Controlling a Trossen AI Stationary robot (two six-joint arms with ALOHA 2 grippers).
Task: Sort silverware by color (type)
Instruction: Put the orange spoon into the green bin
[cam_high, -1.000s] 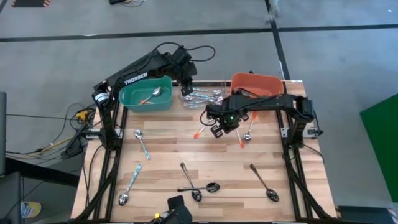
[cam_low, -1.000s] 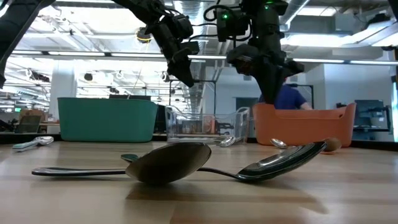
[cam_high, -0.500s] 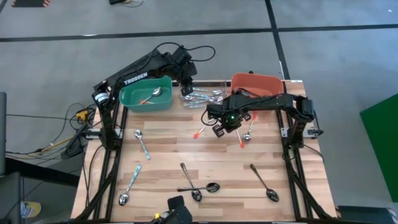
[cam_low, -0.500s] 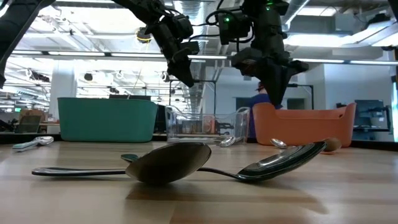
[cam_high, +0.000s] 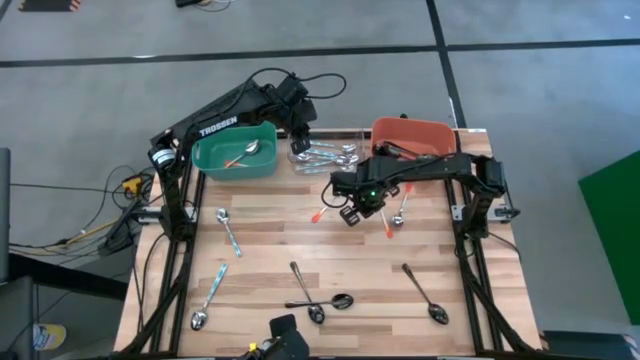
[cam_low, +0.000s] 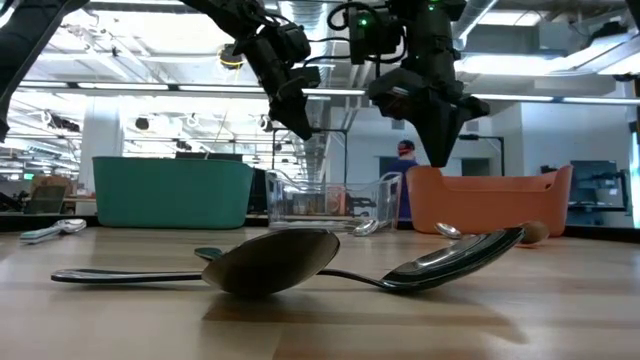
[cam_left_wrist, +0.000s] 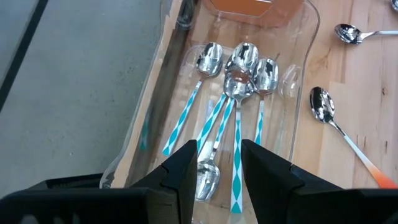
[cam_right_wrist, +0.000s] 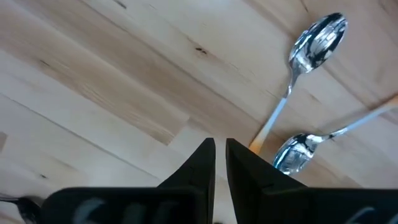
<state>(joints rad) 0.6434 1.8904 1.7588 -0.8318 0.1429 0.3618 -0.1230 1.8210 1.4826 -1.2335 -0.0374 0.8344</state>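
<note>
White "TROSSEN" lettering on left arm (cam_high: 218, 128) beside teal bin (cam_high: 236, 153).

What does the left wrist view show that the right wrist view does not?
Only the left wrist view: the clear bin holding teal-handled spoons, with the left gripper open above it. Only the right wrist view: bare tabletop under the right gripper, fingers nearly together, nothing between them. Both show orange-handled spoons lying on the wood.

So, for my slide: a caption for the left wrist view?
Left pincer open above teal-handled spoons in the clear bin.
</note>
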